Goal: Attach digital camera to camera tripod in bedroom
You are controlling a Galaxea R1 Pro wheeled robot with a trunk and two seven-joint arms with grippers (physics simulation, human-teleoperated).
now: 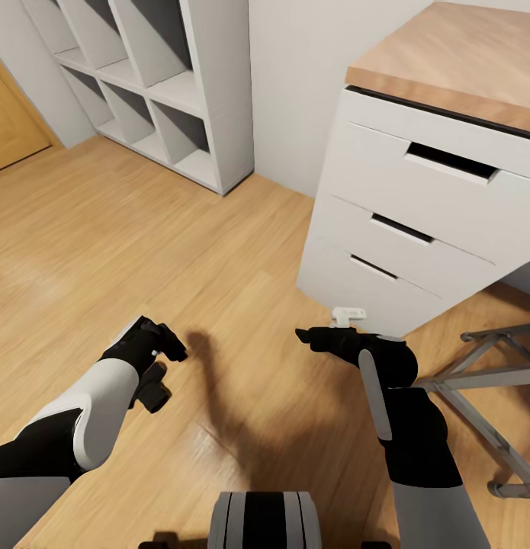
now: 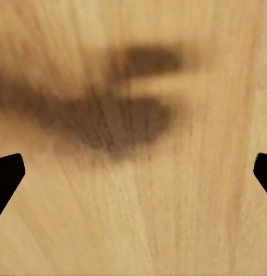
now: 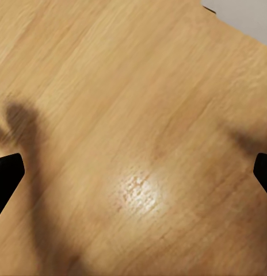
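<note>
I am holding my left gripper and right gripper spread wide and empty above the wood floor; judging so, nothing is attached, with camera fetching and mounting both remaining.

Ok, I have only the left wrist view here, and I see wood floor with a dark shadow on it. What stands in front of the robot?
Observer: A white desk with drawers and a wood top stands ahead on the right.
Operator: Is something else near it?
Observer: Yes, white cube shelves stand against the wall, further back on the left.
Operator: And the right gripper, is it holding something?
Observer: No. The right gripper is open over bare floor, with its fingertips wide apart.
Operator: Anything on the floor at the right side?
Observer: A grey metal frame lies beside the right arm, just below the desk.
</note>
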